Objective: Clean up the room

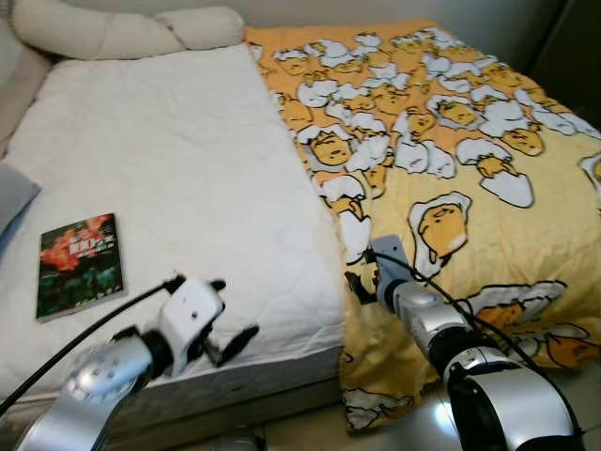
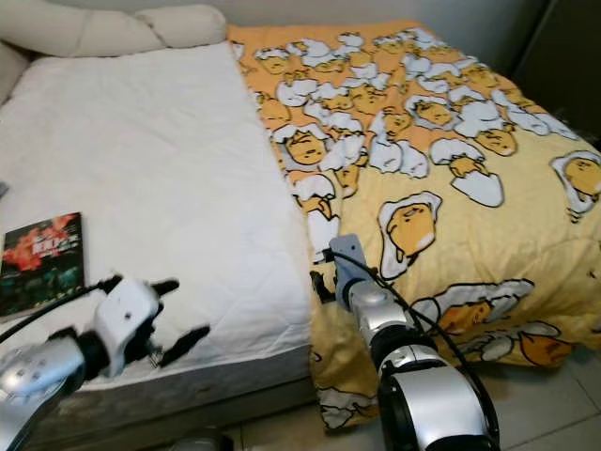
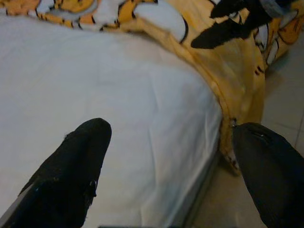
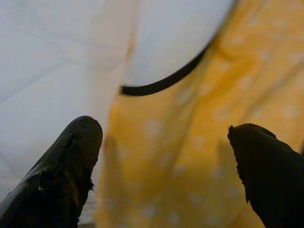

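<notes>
The right gripper (image 4: 164,166), two long black fingers spread wide with nothing between them, sits right at the near left edge of the yellow cartoon-egg printed blanket (image 1: 451,141), where the cloth folds over the bed's corner; its wrist view is blurred, with yellow fabric just ahead of the fingertips. The left gripper (image 3: 171,161) is also wide open and holds nothing, hovering over the near edge of the white quilted mattress cover (image 1: 169,160). The blanket covers the bed's right half and hangs down towards the pale tiled floor (image 1: 413,427). On the bare left half, a dark paperback book with a red-orange cover picture (image 1: 80,265) lies flat. A cream bolster pillow (image 1: 122,33) lies at the far end
</notes>
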Robot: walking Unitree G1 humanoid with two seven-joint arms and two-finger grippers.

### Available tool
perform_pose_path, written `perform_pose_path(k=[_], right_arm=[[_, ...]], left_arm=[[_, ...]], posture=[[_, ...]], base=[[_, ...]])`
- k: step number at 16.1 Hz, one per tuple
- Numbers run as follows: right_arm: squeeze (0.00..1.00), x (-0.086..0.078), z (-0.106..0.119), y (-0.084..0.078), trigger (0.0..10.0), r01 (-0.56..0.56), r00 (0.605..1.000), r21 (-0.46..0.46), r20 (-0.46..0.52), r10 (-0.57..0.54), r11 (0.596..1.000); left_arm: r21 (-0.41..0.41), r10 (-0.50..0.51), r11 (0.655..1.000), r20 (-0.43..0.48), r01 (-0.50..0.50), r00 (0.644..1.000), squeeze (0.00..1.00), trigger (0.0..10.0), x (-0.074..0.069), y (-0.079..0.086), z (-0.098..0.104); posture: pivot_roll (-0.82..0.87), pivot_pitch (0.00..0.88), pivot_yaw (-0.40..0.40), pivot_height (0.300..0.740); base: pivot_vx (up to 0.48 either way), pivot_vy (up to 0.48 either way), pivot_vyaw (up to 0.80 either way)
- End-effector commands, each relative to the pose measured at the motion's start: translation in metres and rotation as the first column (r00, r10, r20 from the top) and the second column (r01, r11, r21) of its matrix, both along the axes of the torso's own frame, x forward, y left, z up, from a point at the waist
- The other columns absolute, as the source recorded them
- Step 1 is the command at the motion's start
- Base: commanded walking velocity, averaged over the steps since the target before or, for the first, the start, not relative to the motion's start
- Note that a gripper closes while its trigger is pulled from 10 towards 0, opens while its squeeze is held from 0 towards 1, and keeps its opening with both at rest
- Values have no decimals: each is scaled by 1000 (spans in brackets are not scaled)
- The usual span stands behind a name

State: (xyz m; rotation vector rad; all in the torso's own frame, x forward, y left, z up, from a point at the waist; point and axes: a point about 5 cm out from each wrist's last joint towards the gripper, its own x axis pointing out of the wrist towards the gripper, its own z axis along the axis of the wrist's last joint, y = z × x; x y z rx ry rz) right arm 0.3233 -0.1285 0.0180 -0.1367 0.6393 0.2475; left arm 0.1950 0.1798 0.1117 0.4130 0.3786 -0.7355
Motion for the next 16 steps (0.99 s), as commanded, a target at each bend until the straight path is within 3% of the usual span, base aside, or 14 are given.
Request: perform_pose_path(k=[1,3,4,5,6,8,10,11,12,16], right_arm=[[0,1,1,4,10000,-11,1000,5,-1,11,1000],[0,-1,-2,7,10000,-28,1000,-1,-12,28,1000],[0,-1,-2,6,8510,-24,1000,-1,-12,24,1000],[0,-1,-2,4,7765,-21,1000,-22,-11,21,1000],[0,-1,-2,2,8039,-13,1000,-41,-9,13,999],[0,-2,-3,-1,7529,0,1000,-52,-11,-1,999],[0,-4,-6,-3,5569,2,1000,-78,-18,-4,997],[0,-5,-7,-2,3451,3,1000,-85,-22,-5,996],[0,-6,-8,0,235,-2,1000,-87,-26,-1,996],[0,-8,-10,4,0,-24,999,-85,-31,22,996]], left_arm=[[10,-11,1000,-9,11,1000,0,10000,-6,1,6],[22,2,1000,-23,-1,1000,0,10000,-17,5,12],[28,10,1000,-27,-9,1000,0,10000,-20,6,14],[34,22,999,-32,-21,999,0,10000,-25,8,17],[37,30,999,-38,-29,999,0,10000,-31,8,20],[37,41,999,-48,-39,998,0,10000,-40,7,22],[39,53,998,-61,-51,997,0,10000,-49,6,25],[40,61,997,-67,-59,996,0,10000,-52,6,26],[41,70,997,-73,-67,995,0,10000,-55,6,27],[33,83,996,-78,-80,994,0,10000,-59,4,30]], posture=[[452,56,0,740],[475,87,-7,740],[489,111,-9,740],[499,141,-9,740],[502,157,-8,740],[506,177,-8,740],[512,187,-15,740],[514,189,-17,740],[519,190,-20,740],[516,186,-31,740]], base=[[0,0,0],[0,0,0],[0,0,0],[0,0,0],[0,0,0],[0,0,0],[0,0,0],[0,0,0],[0,0,0],[0,0,0]])
